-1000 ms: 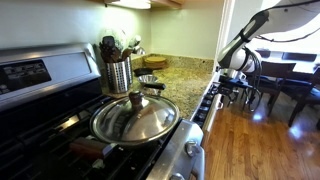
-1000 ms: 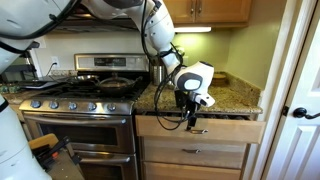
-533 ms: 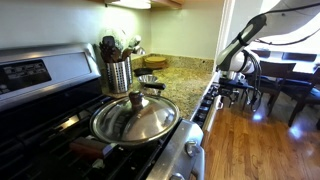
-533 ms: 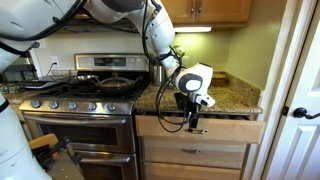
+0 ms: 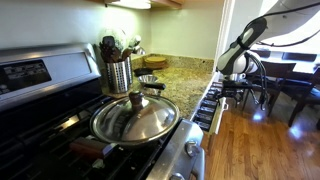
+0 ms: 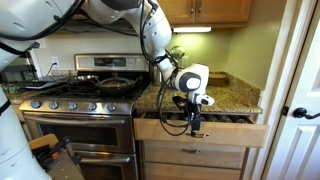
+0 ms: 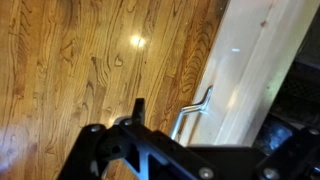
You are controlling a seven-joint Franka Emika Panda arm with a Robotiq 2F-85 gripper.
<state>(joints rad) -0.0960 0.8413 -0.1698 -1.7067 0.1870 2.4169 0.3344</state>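
The black two-fingered Robotiq gripper (image 6: 194, 121) hangs fingers-down just in front of the speckled brown granite countertop (image 6: 228, 98), level with the light wooden drawer (image 6: 205, 131) directly under the countertop's front edge. The drawer stands pulled out from under the countertop, and in an exterior view its dark inside (image 5: 206, 104) shows as a strip along the countertop's edge. The gripper's jaws are spread wide, released and clamped on nothing. In the wrist view the drawer's slim curved metal handle (image 7: 192, 110) lies close beside one dark finger (image 7: 137, 108), but whether finger and handle touch cannot be told. Below the countertop lies the glossy honey-coloured hardwood floor (image 7: 70, 60). On the countertop, well back from the gripper, stand a round stainless-steel utensil holder (image 5: 118, 73) full of dark utensils and, beyond it, a small light wooden bowl (image 5: 153, 62). Beside the countertop, on the black gas stove (image 6: 75, 95), sits a shiny steel pan with a domed lid (image 5: 135, 118).
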